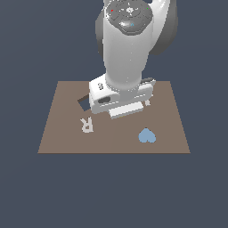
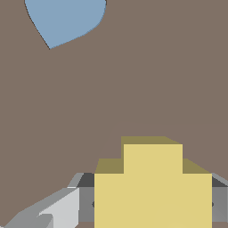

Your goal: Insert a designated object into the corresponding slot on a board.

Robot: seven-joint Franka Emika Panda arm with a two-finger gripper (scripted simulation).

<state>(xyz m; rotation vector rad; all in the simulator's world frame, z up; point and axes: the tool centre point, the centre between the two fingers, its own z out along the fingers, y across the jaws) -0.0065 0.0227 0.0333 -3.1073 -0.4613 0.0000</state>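
The gripper [image 2: 152,205] is closed on the yellow piece [image 2: 152,182]: in the wrist view the piece fills the space between the two grey fingers [image 2: 85,202], its stepped upper edge standing clear above them, with bare brown board [image 2: 169,75] behind it. In the exterior view the arm's white hand [image 1: 119,99] hangs low over the far middle of the board and hides both the piece and the fingertips, so whether the piece touches the board cannot be told. Just to the exterior view's left of the hand, a dark tilted square hole [image 1: 83,103] shows partly from under it. The flower-shaped slot is not visible in either view. Nearer the camera lie the pale letter R [image 1: 87,124] and, to the exterior view's right, the light-blue heart [image 1: 147,136], both flat on the board and well apart.
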